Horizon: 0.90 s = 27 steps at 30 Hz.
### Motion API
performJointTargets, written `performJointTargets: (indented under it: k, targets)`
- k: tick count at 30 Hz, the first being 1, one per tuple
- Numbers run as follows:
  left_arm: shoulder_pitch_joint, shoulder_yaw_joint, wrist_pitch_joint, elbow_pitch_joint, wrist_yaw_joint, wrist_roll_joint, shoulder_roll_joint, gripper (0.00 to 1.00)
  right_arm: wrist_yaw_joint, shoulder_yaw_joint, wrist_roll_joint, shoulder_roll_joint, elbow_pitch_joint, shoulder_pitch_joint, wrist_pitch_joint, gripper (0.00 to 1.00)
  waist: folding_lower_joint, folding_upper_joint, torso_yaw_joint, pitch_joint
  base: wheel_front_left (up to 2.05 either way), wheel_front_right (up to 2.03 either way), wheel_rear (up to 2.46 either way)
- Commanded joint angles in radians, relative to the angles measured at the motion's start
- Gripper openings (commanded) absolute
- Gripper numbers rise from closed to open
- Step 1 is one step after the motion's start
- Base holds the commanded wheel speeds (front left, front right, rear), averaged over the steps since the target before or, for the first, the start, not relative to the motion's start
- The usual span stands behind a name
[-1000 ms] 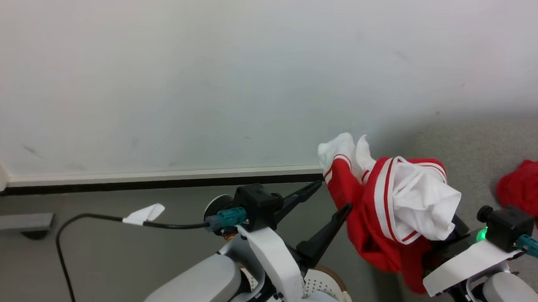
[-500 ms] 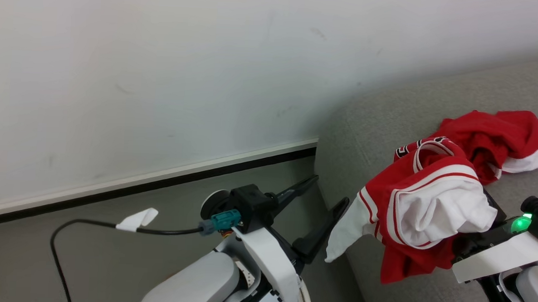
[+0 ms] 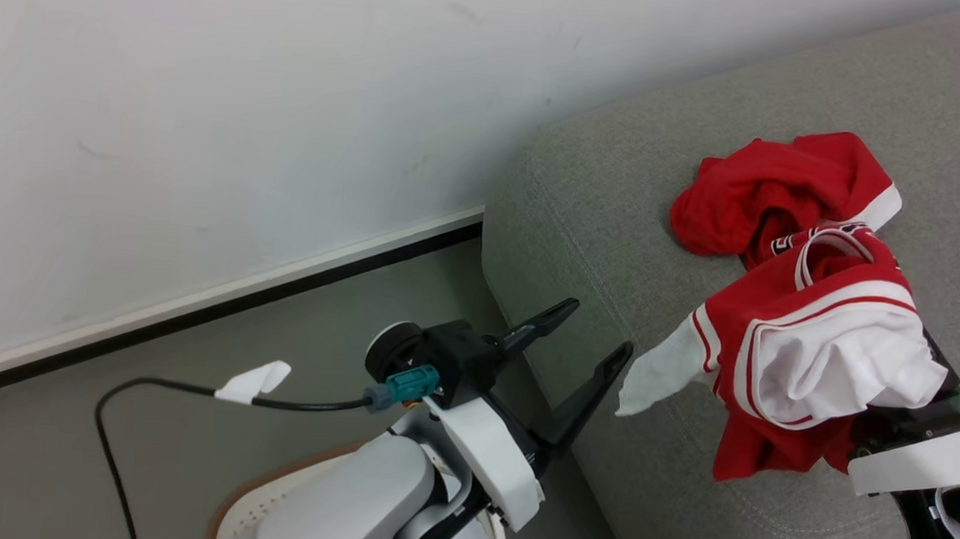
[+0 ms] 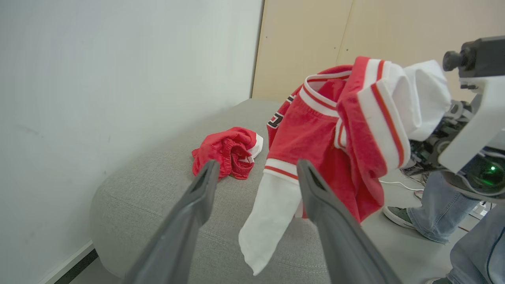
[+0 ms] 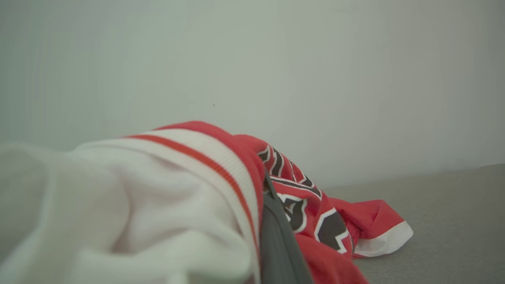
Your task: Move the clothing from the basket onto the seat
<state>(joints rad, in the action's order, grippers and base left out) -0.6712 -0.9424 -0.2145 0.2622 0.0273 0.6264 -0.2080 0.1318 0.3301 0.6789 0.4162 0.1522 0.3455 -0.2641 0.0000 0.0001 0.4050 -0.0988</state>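
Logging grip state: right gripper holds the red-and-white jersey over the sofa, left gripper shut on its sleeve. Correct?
No: the left gripper is open and empty, as the left wrist view shows. The right gripper does hold the jersey over the sofa.

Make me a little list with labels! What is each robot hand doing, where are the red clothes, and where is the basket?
left gripper: open, empty, pointing toward the sofa
right gripper: shut on the jersey
jersey: red and white, hanging from the right gripper over the sofa
red garment: crumpled on the sofa, beyond the jersey
sofa: light grey fabric, rounded end
basket: partly seen low in the head view, inside hidden
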Motion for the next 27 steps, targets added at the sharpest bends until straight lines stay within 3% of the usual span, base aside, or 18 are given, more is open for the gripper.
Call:
performJointTargets:
  k: [1, 10, 15, 21, 27]
  targets:
    - [-0.018, -0.001, -0.003, 0.004, 0.001, -0.016, -0.009, 1.0, -0.002, -0.019, -0.007, -0.003, -0.016, 0.009, 0.0, 0.0, 0.0, -0.0001, 0.012, -0.033, 0.0, 0.0, 0.0]
    - [-0.07, -0.012, 0.025, -0.006, 0.007, -0.04, -0.021, 1.0, -0.002, -0.129, -0.049, 0.023, -0.018, 0.097, 0.0, 0.0, 0.0, -0.0001, -0.009, -0.147, 0.0, 0.0, 0.0]
    - [-0.118, -0.013, 0.052, -0.025, 0.006, -0.054, -0.036, 1.0, -0.002, -0.223, -0.025, 0.068, 0.019, 0.176, 0.0, 0.0, 0.0, -0.0001, -0.041, -0.244, 0.0, 0.0, 0.0]
    - [-0.16, -0.008, 0.102, -0.066, -0.003, -0.073, -0.084, 1.0, -0.002, -0.32, -0.012, 0.152, 0.128, 0.268, 0.0, 0.0, 0.0, -0.0001, -0.08, -0.362, 0.0, 0.0, 0.0]
    - [-0.173, -0.003, 0.124, -0.099, -0.011, -0.079, -0.119, 1.0, -0.002, -0.378, 0.012, 0.188, 0.305, 0.372, 0.001, 0.0, 0.0, -0.0001, -0.111, -0.445, 0.0, 0.0, 0.0]
